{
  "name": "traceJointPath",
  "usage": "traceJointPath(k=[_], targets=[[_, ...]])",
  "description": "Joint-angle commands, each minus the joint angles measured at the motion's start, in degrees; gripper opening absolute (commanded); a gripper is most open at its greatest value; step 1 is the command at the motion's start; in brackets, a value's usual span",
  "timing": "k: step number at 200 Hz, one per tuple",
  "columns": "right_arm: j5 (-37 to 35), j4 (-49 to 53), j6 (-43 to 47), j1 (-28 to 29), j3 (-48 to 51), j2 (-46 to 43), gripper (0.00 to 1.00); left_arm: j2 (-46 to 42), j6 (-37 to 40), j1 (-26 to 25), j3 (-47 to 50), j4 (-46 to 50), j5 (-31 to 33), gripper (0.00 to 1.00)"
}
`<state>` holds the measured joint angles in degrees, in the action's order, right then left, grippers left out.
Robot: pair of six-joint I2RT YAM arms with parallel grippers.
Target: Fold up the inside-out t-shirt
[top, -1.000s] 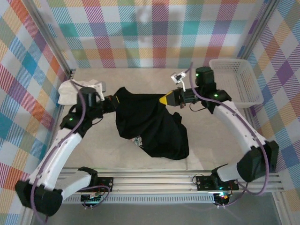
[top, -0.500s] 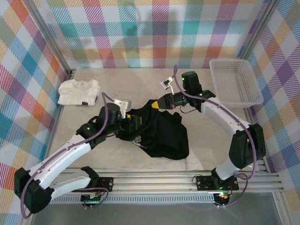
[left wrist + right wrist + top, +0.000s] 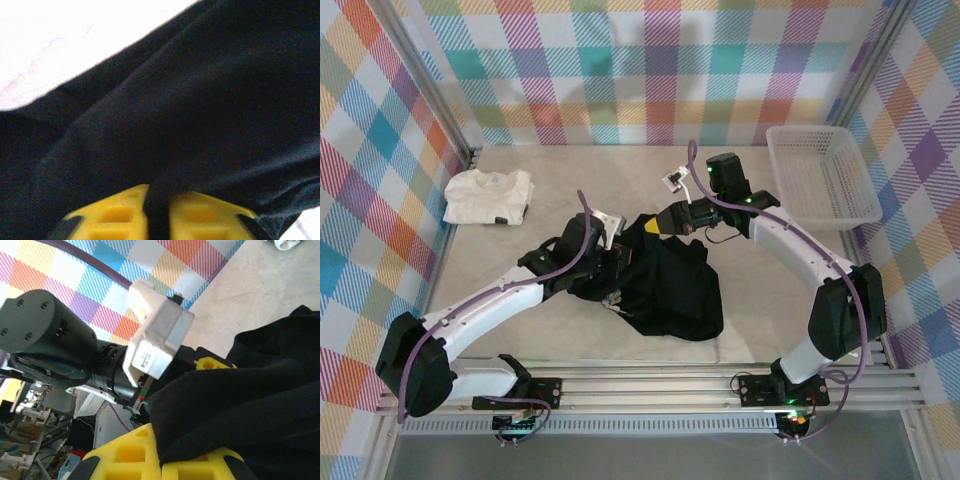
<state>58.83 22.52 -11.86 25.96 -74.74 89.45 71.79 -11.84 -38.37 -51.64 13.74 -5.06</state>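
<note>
Inside-out t-shirt (image 3: pixel 665 290) lies bunched at the centre of the tabletop (image 3: pixel 570 180), no longer stretched as a second ago: my left tool (image 3: pixel 612 262) has come in from 9 o'clock and just pinched a fresh fold, my right tool (image 3: pixel 657 222) stays clamped on its 12 o'clock edge, so I judge folding barely begun.

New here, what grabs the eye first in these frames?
The crumpled black t-shirt lies mid-table, and the left gripper and right gripper each have yellow jaws shut on a fold of it. After that, a folded white garment sits far left and a white basket far right.
</note>
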Motion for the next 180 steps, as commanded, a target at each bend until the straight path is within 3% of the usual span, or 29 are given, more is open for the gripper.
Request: traceJointPath(k=[1,15,30,83,103,137,180], targets=[[-14.3,14.9,12.5,-0.1,-5.3,-3.8,0.0,-3.9,-1.0,3.3,-3.1,-1.0,-5.8,0.0],[-29.8,18.0,14.9,0.1,-5.5,-5.8,0.0,-8.2,-4.0,6.7,-2.9,-2.1,-16.3,0.0],[-38.5,16.0,16.0,1.1,-3.4,-8.2,0.02,-11.7,-7.9,9.3,-3.2,-3.1,-23.1,0.0],[-58.1,7.8,20.1,8.8,2.3,-13.3,0.22,-15.2,-11.9,11.0,-8.7,-0.5,-28.3,0.0],[-59.9,6.5,21.6,10.9,5.3,-16.7,0.29,-15.3,-11.0,11.0,-9.9,0.8,-27.6,0.0],[-56.2,-1.0,27.9,16.9,14.2,-25.0,0.47,-14.7,-10.3,11.0,-11.2,1.5,-27.9,0.0],[-56.7,-9.6,27.3,23.8,17.6,-22.7,0.64,-14.4,-10.3,10.9,-11.8,1.6,-27.8,0.0]])
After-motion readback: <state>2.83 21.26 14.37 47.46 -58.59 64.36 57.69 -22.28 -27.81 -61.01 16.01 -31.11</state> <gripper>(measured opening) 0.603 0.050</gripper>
